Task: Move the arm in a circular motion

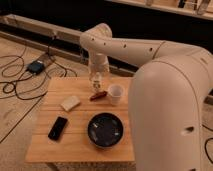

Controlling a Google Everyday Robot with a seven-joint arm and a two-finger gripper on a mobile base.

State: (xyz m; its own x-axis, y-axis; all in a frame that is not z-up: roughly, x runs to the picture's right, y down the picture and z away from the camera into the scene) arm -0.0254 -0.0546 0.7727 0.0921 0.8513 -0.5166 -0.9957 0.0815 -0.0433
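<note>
reaching: the arm (150, 55) is big and cream-white. it comes in from the right side and bends over the back of the table (45, 145).
arm shape: fat round tubes with little dark holes. one huge round part fills the right side of the view. a thinner part stretches left to an elbow, then turns down.
gripper: the gripper (96, 79) hangs at the low end of the arm, over the back edge of the table, near the middle. it points down.
gripper state: cannot tell.
bottle: a small bottle (96, 81) stands right under the gripper. i cannot tell if they touch.
red thing: a small red thing (97, 95) lies on the table just in front of the bottle.
cup: a white cup (115, 93) stands up just right of the red thing.
sponge: a pale block like a sponge (70, 103) lies on the left part of the table.
phone: a black phone (58, 128) lies flat near the front left.
bowl: a dark round bowl (105, 130) sits near the front, in front of the cup.
floor: black cables (15, 85) curl on the floor to the left, and a small dark box (36, 66) sits by them.
</note>
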